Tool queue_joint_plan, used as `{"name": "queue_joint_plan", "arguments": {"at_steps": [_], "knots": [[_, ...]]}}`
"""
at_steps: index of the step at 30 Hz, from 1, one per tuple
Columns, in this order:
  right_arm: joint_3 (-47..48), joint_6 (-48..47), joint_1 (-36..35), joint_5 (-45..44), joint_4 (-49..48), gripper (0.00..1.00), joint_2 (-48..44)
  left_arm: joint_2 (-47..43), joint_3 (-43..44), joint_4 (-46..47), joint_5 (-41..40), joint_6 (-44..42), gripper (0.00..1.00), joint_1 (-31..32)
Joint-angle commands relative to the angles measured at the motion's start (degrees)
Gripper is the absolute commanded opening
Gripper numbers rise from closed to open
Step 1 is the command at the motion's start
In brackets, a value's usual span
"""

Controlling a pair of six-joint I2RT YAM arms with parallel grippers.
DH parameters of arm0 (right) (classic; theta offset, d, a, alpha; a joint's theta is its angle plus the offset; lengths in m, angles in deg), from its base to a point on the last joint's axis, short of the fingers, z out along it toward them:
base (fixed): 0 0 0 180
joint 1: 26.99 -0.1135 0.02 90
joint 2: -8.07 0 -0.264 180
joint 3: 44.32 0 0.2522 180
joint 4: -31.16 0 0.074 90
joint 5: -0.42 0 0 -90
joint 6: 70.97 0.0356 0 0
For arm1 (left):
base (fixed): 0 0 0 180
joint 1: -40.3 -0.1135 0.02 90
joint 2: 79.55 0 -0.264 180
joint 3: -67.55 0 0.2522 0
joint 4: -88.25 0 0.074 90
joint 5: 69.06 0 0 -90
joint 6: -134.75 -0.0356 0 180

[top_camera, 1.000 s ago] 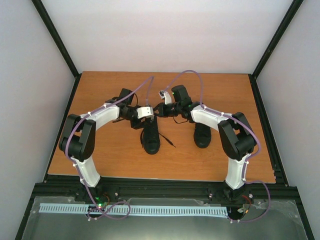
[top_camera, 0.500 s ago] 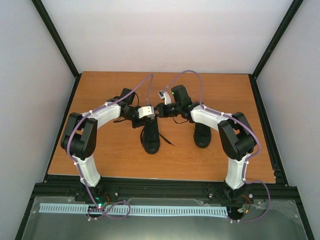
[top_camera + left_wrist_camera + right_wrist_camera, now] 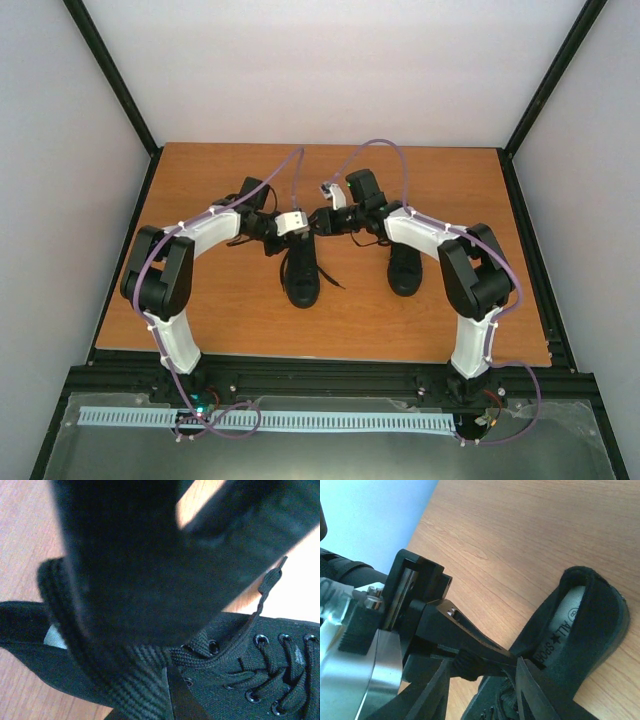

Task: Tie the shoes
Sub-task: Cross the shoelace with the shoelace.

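Two black canvas sneakers on the wooden table, toes toward 6 o'clock: left sneaker, with right sneaker at its 3 o'clock. At the left sneaker's 12 o'clock end, the left gripper is clamped on its lace. The right gripper, just beside, has its fingers apart.

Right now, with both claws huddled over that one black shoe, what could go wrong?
The left gripper seems shut on a lace right beside the shoe; a pull might drag or tip the shoe instead of tightening. The right gripper, open, sits almost against the left one, so the two could knock together. A loose lace end trails on the table and might snag.
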Motion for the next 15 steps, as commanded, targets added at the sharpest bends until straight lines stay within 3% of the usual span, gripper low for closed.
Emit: {"name": "queue_joint_plan", "arguments": {"at_steps": [1,5,9,15], "knots": [[-0.3,-4.7,1.5,2.5,1.7,0.41,-2.5,-1.2,-0.1,4.5,-1.4,1.1,0.01,0.0],[-0.8,-5.8,1.9,2.1,3.2,0.42,0.1,-1.2,-0.3,4.9,-1.2,1.2,0.01,0.0],[-1.2,-4.8,1.9,3.6,1.3,0.34,2.6,-1.4,-0.7,5.0,-1.5,1.1,0.01,-0.1],[-1.7,-3.6,1.9,4.8,-1.3,0.33,4.8,-1.6,-1.1,5.1,-1.4,1.2,0.01,-0.1]]}}
